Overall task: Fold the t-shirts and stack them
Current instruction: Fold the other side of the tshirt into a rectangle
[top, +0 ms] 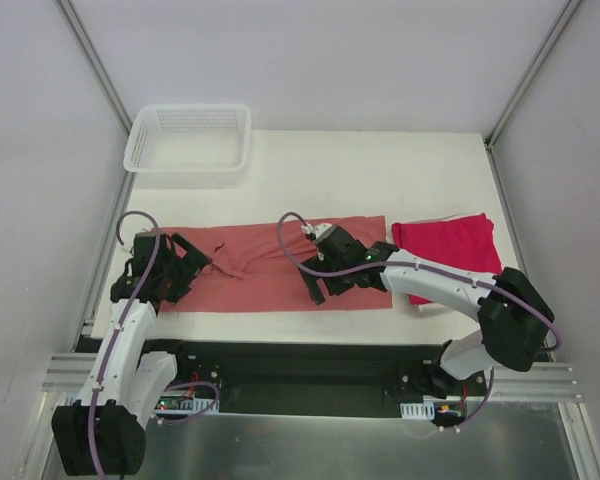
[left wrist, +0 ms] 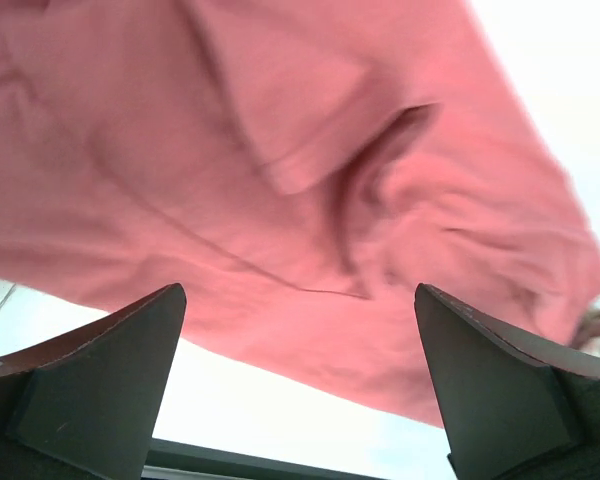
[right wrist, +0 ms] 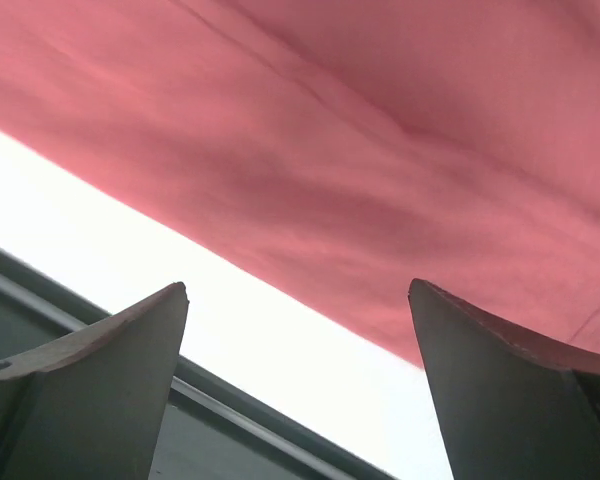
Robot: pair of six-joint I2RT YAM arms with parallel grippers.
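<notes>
The salmon-pink t-shirt (top: 270, 270) lies folded into a long band across the middle of the table. It takes up much of the left wrist view (left wrist: 280, 180) and the right wrist view (right wrist: 380, 150). The crimson-magenta t-shirt (top: 445, 245) lies folded at the right. My left gripper (top: 185, 268) is open and empty over the pink shirt's left end. My right gripper (top: 325, 285) is open and empty over the shirt's near edge, right of the middle. In both wrist views the fingers (left wrist: 110, 380) (right wrist: 500, 380) stand wide apart above the near hem, holding nothing.
A white mesh basket (top: 188, 138) stands at the back left of the table. The table's near edge with a dark rail (top: 310, 350) runs just below the shirt's hem. White walls enclose the table on three sides.
</notes>
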